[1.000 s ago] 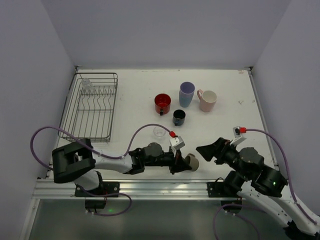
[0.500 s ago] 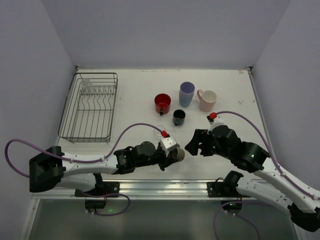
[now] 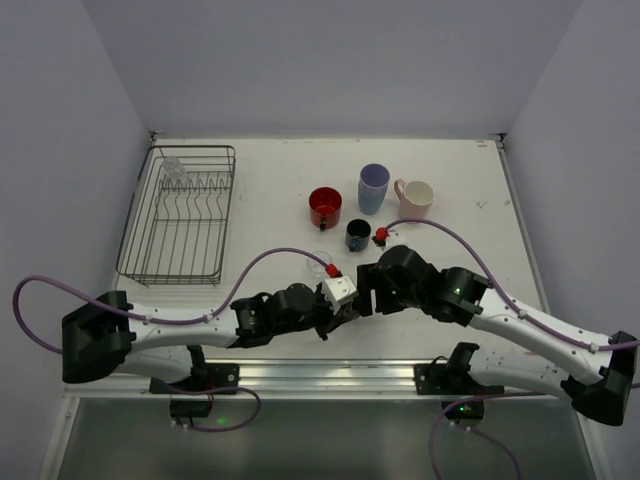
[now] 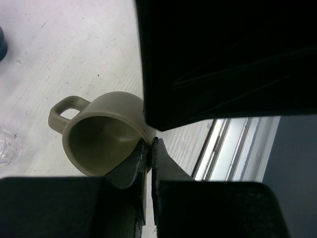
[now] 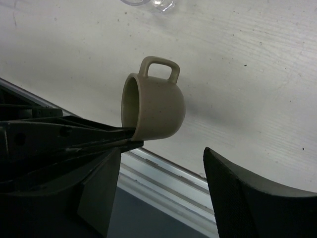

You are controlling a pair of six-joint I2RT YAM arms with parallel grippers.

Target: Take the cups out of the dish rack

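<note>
My left gripper is shut on the rim of the beige-olive mug and holds it tilted on its side above the table near the front edge. In the right wrist view the mug hangs from the left fingers, handle up. My right gripper is open, its fingertips just short of the mug and not touching it. In the top view the left gripper and right gripper meet and hide the mug. The dish rack at the far left holds one clear glass.
The red mug, lavender tumbler, pink mug and dark blue cup stand on the table behind the grippers. A clear glass stands just behind the left gripper. The table's metal front rail runs in front of the mug.
The right arm has swung left and forward until its open gripper is at the mug. The left gripper has drawn the mug slightly left, still holding it.
</note>
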